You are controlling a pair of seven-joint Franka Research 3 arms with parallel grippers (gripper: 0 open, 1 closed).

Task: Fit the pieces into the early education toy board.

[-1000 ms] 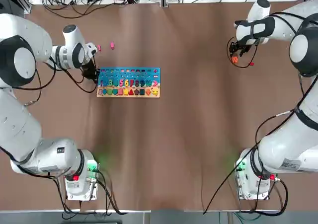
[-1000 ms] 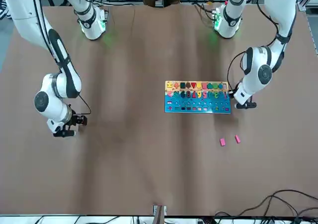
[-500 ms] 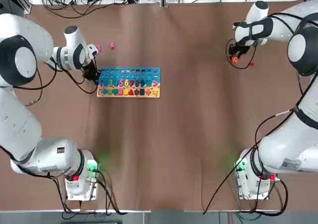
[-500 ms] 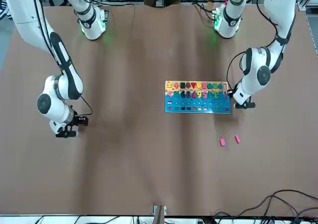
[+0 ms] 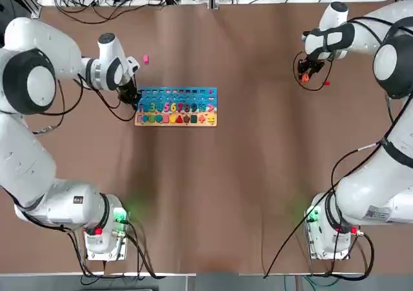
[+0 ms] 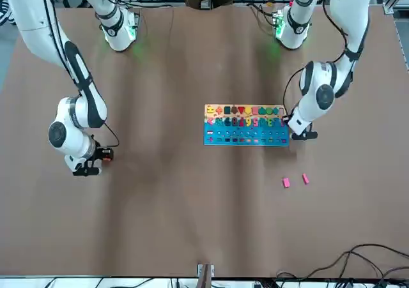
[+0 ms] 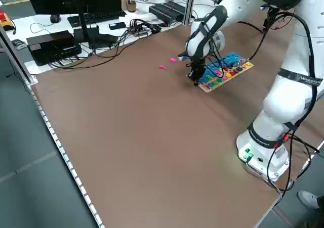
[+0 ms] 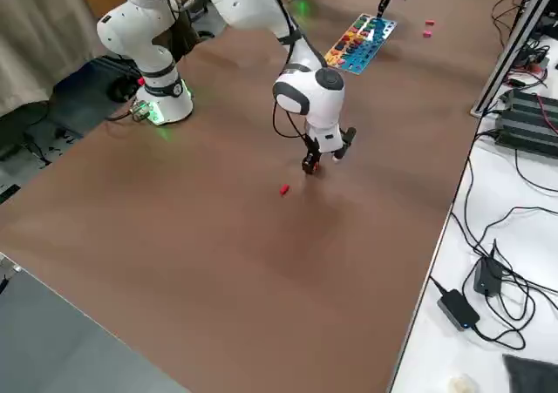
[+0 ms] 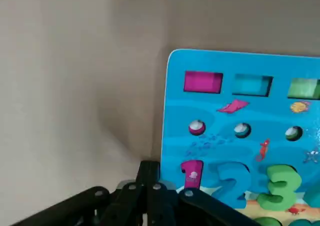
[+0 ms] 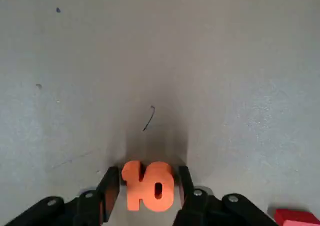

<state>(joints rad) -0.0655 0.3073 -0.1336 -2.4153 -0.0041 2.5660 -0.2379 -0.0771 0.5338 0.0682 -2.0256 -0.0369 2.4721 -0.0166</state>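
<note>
The early education toy board [image 5: 175, 106] is seen lying flat on the brown desk [image 5: 245, 175], left of centre in the upper half of the top view, with its blue part toward the top of the frame and its tan edge toward the bottom. In the front view the board [image 6: 245, 126] sits right of centre.

The left end effector [image 5: 130, 97] is placed low at the board's left short edge in the top view, touching or just beside it. In the left wrist view its fingers [image 9: 150, 196] are drawn together with no gap seen between them, at the board's [image 9: 240, 131] edge by the pink numeral 1; nothing is seen held.

Two pink pieces are shown in the front view, lower right of the board and apart from it: one [image 6: 285, 182] and another [image 6: 305, 179] close beside it. In the top view only one pink piece [image 5: 146, 59] is seen clearly, above the board's left end.

The right end effector [image 5: 308, 73] is set low over the desk at the upper right of the top view, well apart from the board. In the right wrist view an orange piece [image 10: 148, 185] shaped as the number 10 is seen between its narrowly spread fingers [image 10: 109, 191]; whether it is gripped cannot be told. A red piece [image 5: 327, 82] lies just beside it on the desk.
</note>
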